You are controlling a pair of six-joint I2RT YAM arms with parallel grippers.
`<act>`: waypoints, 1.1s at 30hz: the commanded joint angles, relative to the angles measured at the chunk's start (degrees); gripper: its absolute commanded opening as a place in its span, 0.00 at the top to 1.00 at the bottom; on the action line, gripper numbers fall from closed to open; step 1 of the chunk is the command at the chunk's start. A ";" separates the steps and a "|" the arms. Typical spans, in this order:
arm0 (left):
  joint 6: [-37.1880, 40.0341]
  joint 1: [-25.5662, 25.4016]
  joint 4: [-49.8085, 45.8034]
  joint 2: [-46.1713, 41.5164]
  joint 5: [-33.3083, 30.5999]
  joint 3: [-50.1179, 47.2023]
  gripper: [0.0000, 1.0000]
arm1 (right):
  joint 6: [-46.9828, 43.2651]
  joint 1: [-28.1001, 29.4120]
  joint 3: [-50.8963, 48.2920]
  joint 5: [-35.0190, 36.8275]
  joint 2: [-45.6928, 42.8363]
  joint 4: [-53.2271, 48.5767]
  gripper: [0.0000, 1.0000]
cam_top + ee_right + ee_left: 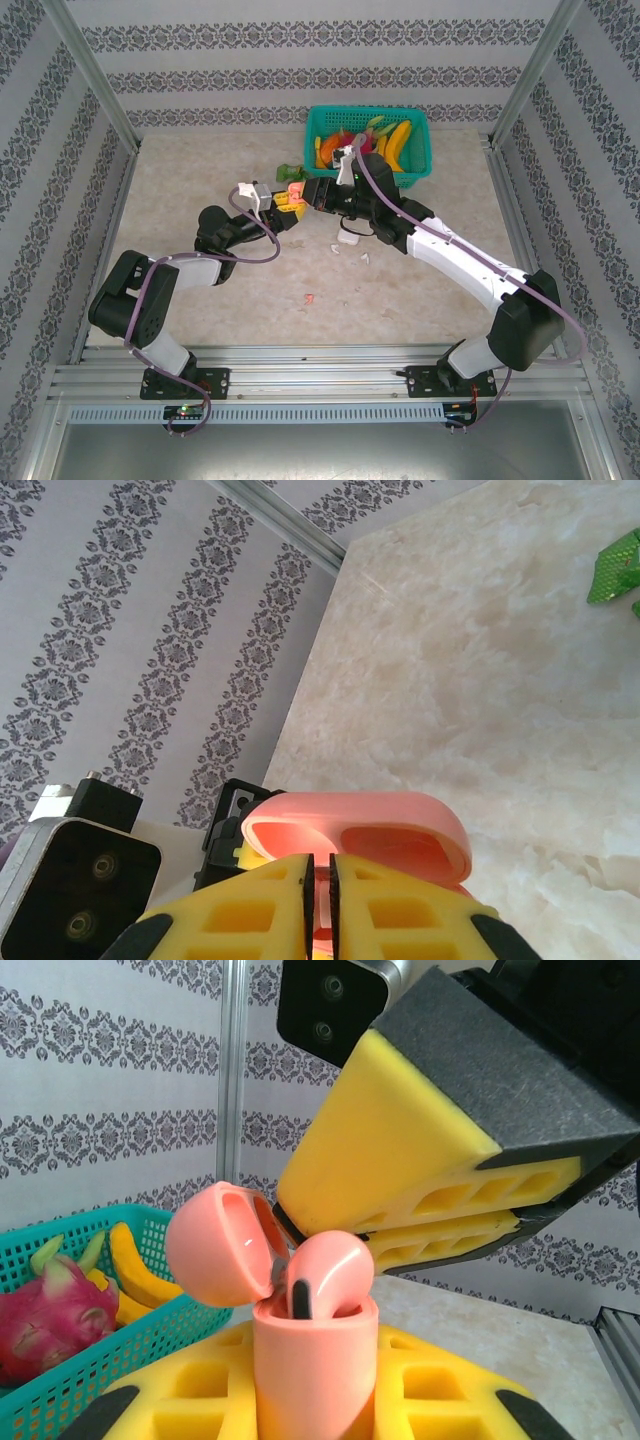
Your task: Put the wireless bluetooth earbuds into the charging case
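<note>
You are handling a tiny salmon-pink plastic earbud (330, 1265). Judge it feather-light, hard-shelled and glossy, so it is likely to slip out of a pinch or tip over if nudged. It stands in one well of the small rounded salmon-pink charging case (315, 1360) with its bulb proud of the rim, so it looks not fully seated. Take it across the bulb and press gently straight down. The case's hinged lid (212, 1245) stands open just left of the bud and would probably flex if bumped.

Your left gripper (315, 1405) is clamped on the case body and holds it upright above the surface. Your right gripper (322, 865) is drawn in to a thin slit, with its tips at the bud's top beside the hinge. You cannot tell whether it actually grips the bud.

The pale marbled surface (400, 320) looks hard and smooth, so a dropped bud would probably bounce and roll. On the near side of the grippers lie a white rounded case (348, 238) and a white bud (366, 258) just beside it. A loose pink bud (309, 298) lies nearer the arm bases. A teal plastic basket (365, 112) of toy fruit sits at the far edge, close behind the right gripper. Room is tight there and freer to the left. Patterned walls close in the left, right and far sides.
</note>
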 commanded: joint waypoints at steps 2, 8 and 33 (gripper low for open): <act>2.03 -0.27 0.64 -1.85 1.74 0.01 1.00 | -1.34 1.04 -0.29 0.51 -0.46 0.07 0.85; 2.18 -0.34 0.12 -1.91 1.36 -0.02 1.00 | -1.17 1.44 -1.36 0.70 -1.67 -0.11 0.85; 10.99 0.03 -0.56 -5.06 -12.98 -4.97 1.00 | -1.47 1.30 -4.42 5.32 -11.46 -6.87 0.65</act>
